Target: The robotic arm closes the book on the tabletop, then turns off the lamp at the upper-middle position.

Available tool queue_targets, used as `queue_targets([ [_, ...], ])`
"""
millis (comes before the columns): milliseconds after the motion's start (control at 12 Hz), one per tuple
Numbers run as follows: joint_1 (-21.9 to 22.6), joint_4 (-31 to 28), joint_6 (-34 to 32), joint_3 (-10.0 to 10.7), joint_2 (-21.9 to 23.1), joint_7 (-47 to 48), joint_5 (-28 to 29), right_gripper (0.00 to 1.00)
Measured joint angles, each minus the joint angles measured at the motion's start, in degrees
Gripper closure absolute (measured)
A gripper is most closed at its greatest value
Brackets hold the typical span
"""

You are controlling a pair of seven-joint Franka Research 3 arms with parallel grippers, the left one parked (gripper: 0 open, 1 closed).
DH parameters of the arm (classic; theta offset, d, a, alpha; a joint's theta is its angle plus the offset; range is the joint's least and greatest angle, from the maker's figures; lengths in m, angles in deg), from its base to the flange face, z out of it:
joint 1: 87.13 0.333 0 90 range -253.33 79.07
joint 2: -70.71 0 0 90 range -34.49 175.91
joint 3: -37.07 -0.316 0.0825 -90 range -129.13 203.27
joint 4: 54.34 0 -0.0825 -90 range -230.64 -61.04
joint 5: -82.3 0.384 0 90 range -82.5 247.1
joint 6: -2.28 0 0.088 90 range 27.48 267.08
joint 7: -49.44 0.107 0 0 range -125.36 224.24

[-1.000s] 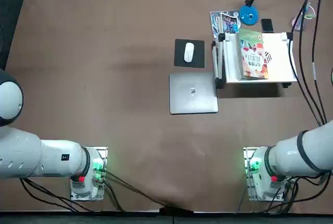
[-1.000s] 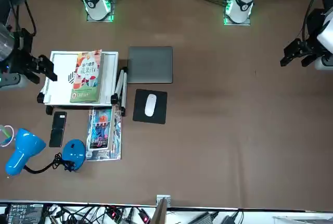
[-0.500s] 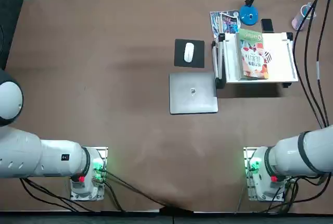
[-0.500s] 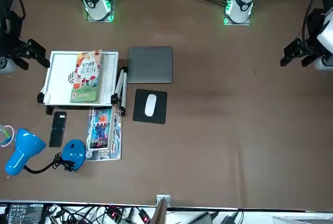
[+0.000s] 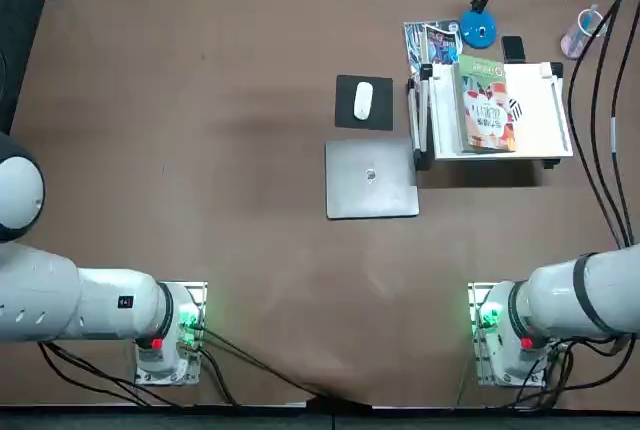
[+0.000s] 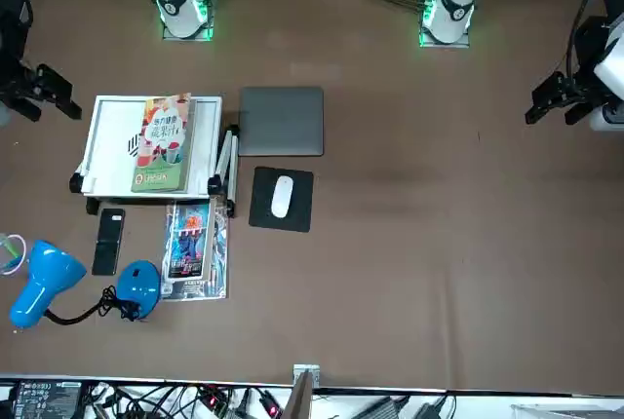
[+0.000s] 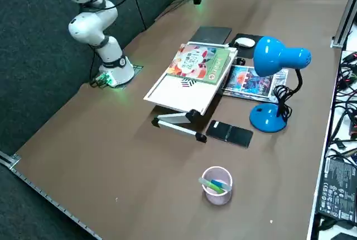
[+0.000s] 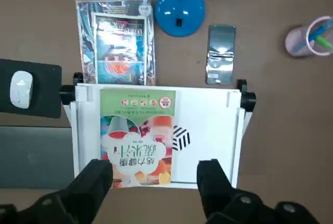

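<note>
Book (image 8: 137,140) closed on the white stand (image 8: 208,130), right pincer (image 8: 155,169) apparently above it, fingers spread wide.

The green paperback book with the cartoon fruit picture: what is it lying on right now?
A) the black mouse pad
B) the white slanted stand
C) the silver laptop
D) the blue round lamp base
B: the green paperback book lies closed, cover up, on the white slanted stand.

book (image 5: 486,103) on stand (image 5: 540,115) — laptop (image 5: 371,178) beside
</note>
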Motion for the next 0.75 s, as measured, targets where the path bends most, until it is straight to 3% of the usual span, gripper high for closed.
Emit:
queue_targets([
  [750,1.4,-4.1,0.0,2.1,3.8,0.0,0.0,0.0],
])
